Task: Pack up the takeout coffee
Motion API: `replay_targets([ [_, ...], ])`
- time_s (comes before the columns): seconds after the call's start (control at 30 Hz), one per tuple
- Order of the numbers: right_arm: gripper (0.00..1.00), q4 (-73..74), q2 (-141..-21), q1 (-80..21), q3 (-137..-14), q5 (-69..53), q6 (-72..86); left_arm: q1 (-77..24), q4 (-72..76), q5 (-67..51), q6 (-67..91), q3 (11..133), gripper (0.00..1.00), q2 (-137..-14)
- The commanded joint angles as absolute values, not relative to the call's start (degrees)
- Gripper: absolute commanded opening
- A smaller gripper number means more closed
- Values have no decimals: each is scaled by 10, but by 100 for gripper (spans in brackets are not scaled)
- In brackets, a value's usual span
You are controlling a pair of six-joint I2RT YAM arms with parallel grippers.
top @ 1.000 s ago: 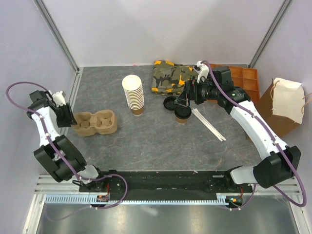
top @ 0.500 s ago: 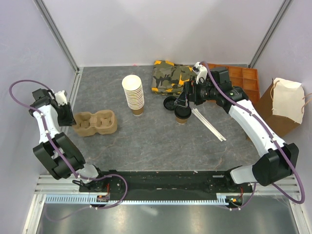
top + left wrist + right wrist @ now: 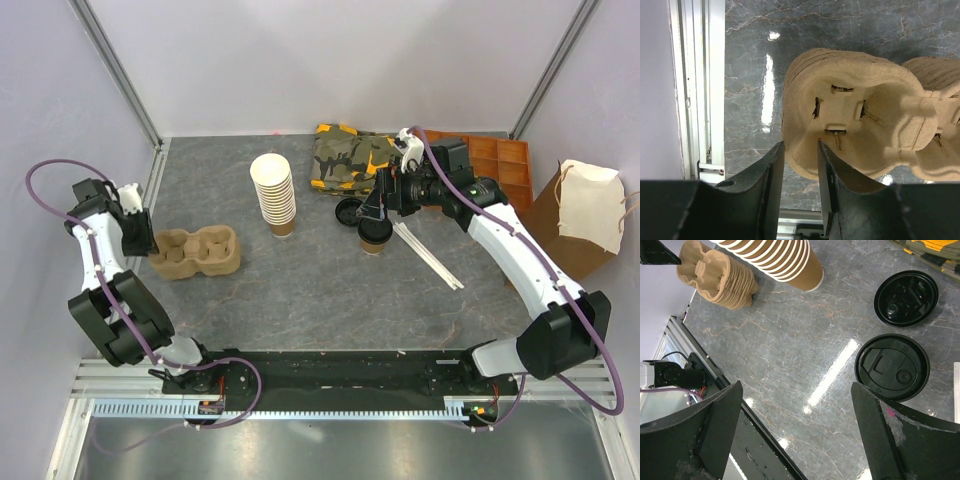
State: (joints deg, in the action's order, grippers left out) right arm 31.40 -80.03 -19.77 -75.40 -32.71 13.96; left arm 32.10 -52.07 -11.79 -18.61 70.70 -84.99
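The takeout coffee (image 3: 375, 237), a brown cup under a black lid (image 3: 892, 367), stands mid-table. My right gripper (image 3: 377, 203) hovers just behind and above it, wide open (image 3: 795, 387) with bare table between the fingers and the cup by its right finger. At the far left my left gripper (image 3: 141, 243) is at the end of the pulp cup carrier (image 3: 195, 252). In the left wrist view the carrier's end wall (image 3: 800, 150) sits between the fingers (image 3: 800, 144), one outside and one inside the well, not yet gripping it.
A loose black lid (image 3: 348, 211) lies beside the coffee, and a tall stack of lidless cups (image 3: 273, 193) stands left of it. Behind are a camouflage cloth (image 3: 345, 160) and an orange tray (image 3: 505, 160). White sticks (image 3: 428, 255) and a paper bag (image 3: 580, 215) lie right.
My left arm has shifted slightly at the carrier's end, its wrist turning a little. The right arm has barely moved and stays open over the coffee.
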Motion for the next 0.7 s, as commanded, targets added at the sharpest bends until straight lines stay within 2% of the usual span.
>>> replay_targets([
  [0.0, 98, 308, -805, -200, -755, -340, 142, 313, -506, -111, -202, 718, 40, -857],
  [0.23, 98, 308, -810, -200, -757, -344, 144, 312, -505, -105, -202, 714, 38, -856],
  [0.5, 98, 308, -810, -199, -756, -345, 144, 312, -510, -117, -214, 726, 24, -839],
  [0.53, 98, 309, -809, -200, -756, -345, 144, 309, -512, -122, -223, 728, 25, -825],
  [0.67, 98, 311, -808, -199, -756, -345, 143, 301, -548, -163, -267, 757, 39, -794],
])
